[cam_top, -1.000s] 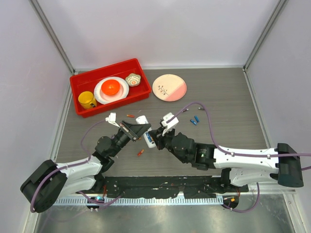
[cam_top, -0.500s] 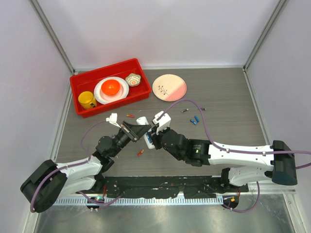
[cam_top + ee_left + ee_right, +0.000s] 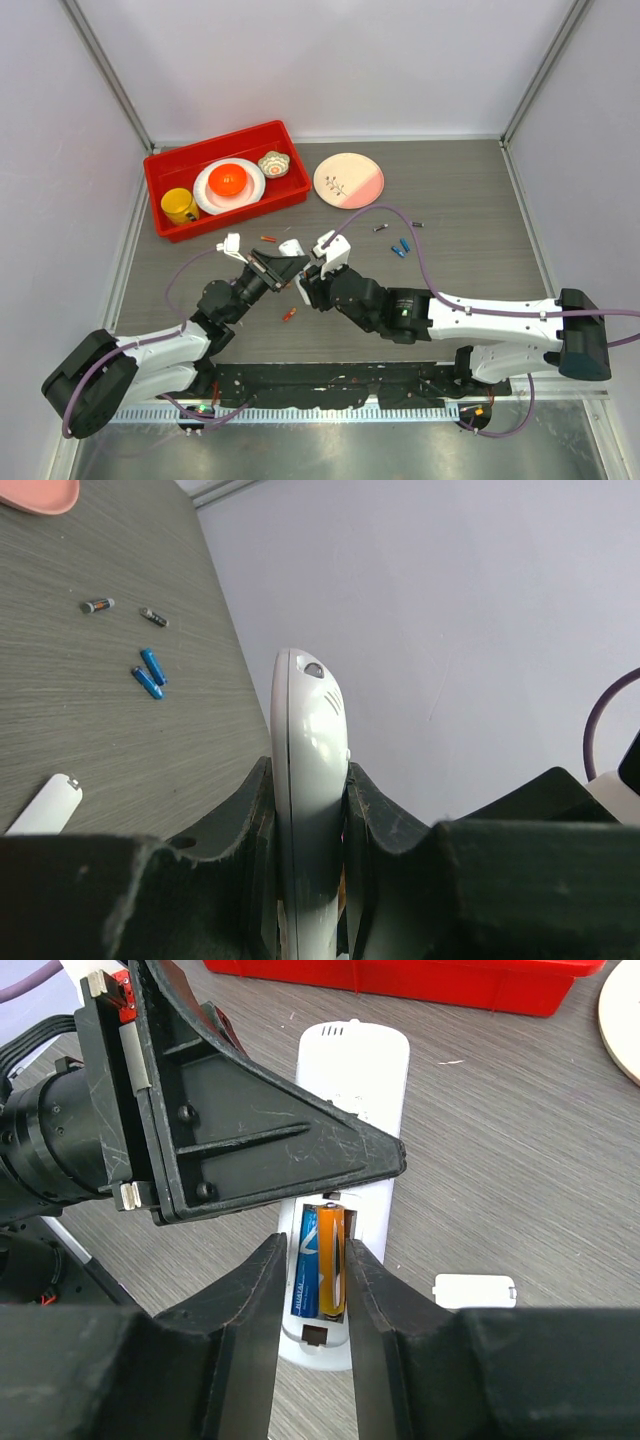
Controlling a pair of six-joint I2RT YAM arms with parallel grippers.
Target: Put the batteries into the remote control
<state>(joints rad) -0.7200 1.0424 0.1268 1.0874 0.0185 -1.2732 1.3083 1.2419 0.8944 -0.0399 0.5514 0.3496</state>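
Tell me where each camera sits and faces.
Top external: high behind the arm bases, looking down on the grey wood-grain table; left arm and right arm show.
Left wrist: on the left arm, looking past the left gripper, clamped on the slim white remote control, across the table.
Right wrist: on the right arm, looking down past the right gripper into the remote control's battery bay.
Both wrist views share the remote control.

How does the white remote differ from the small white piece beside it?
The remote is much longer than the cover piece. The remote is clamped in the left gripper; the cover piece lies loose on the table. The remote's open bay holds batteries; the cover piece is plain. Both are white.
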